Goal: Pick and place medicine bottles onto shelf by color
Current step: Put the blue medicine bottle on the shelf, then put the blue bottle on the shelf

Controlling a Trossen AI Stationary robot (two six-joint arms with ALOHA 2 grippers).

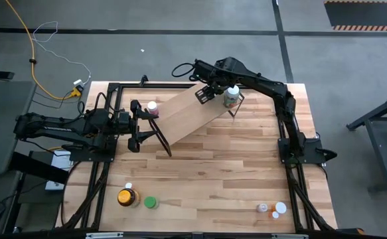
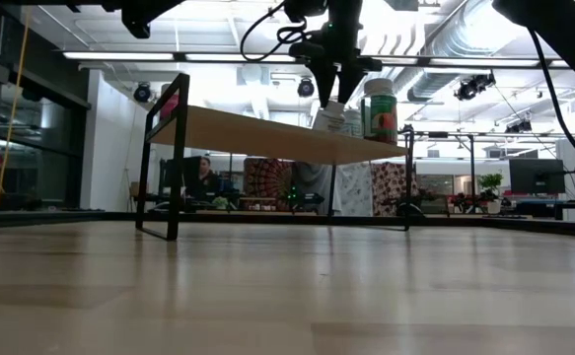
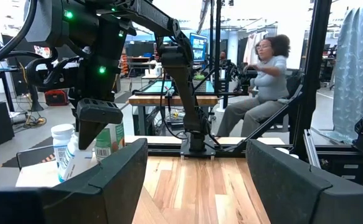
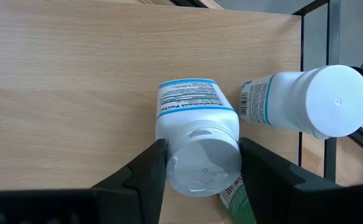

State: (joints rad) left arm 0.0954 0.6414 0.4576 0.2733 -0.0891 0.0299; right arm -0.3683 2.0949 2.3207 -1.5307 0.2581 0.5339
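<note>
Looking at the shelf (image 1: 192,114), the right gripper (image 4: 200,165) hangs over its far end, fingers clamped around a white bottle (image 4: 197,146) standing upright on the board. Another white bottle (image 4: 306,101) sits just beside it, hard against the shelf's end frame, so room's tight that way. Left gripper (image 1: 142,122) waits spread wide at the shelf's near end.
</note>
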